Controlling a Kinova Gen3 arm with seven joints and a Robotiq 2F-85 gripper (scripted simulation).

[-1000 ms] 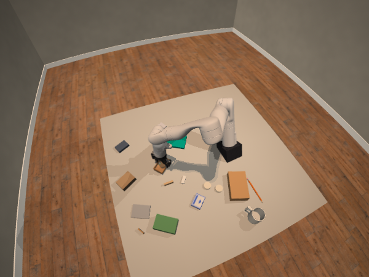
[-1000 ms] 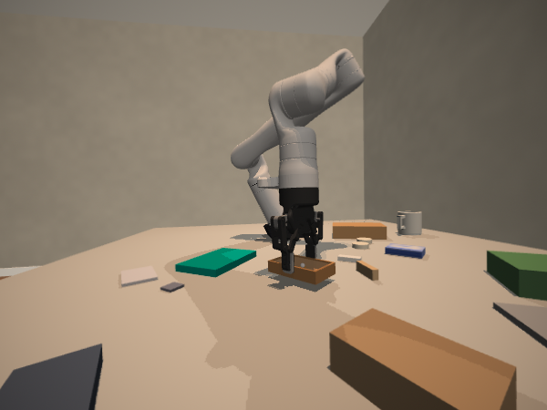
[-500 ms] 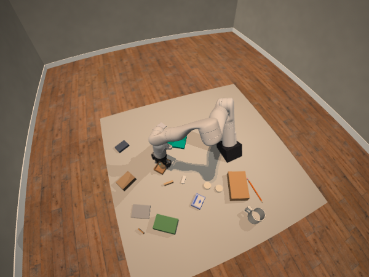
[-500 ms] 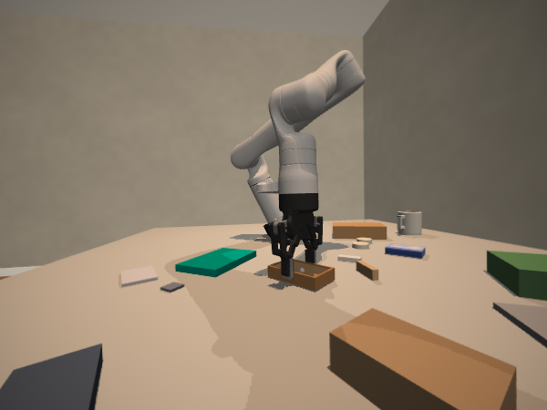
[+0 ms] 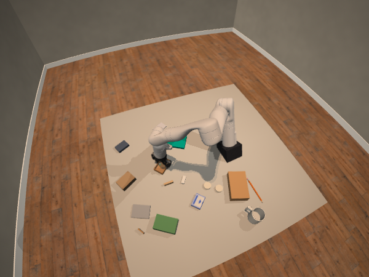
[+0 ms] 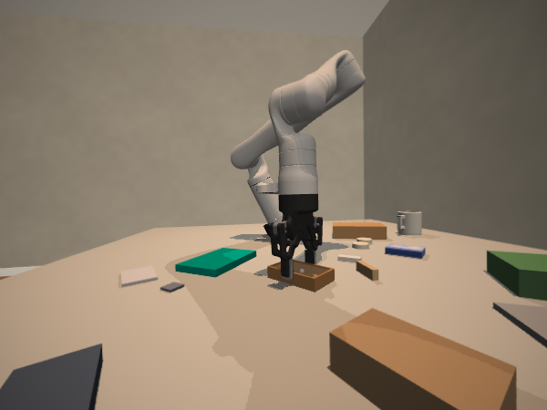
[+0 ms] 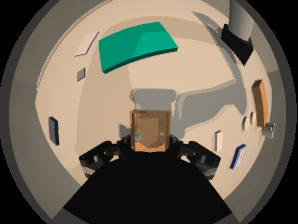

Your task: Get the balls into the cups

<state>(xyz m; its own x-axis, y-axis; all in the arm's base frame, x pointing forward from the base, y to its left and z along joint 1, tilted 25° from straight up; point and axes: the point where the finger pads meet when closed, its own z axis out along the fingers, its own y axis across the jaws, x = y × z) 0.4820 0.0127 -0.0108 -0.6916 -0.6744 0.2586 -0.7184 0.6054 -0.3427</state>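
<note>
The covered wooden puzzle (image 6: 301,275) is a small brown open-framed box low over the table, near its middle; it also shows in the top view (image 5: 160,168) and in the wrist view (image 7: 149,132). A small pale ball shows inside it, and a tiny light dot shows at its left in the wrist view. The cups are too small to tell apart. My gripper (image 6: 297,269) points straight down and is shut on the puzzle across its width, one finger on each long side. It also shows in the top view (image 5: 162,162).
A teal slab (image 6: 216,261) lies behind the puzzle. A small wooden block (image 6: 367,270), a white block (image 6: 349,258), two discs (image 6: 361,242), a blue box (image 6: 405,250), an orange box (image 6: 358,230), a mug (image 6: 408,222), a green box (image 6: 517,272) and a brown box (image 6: 419,364) lie around.
</note>
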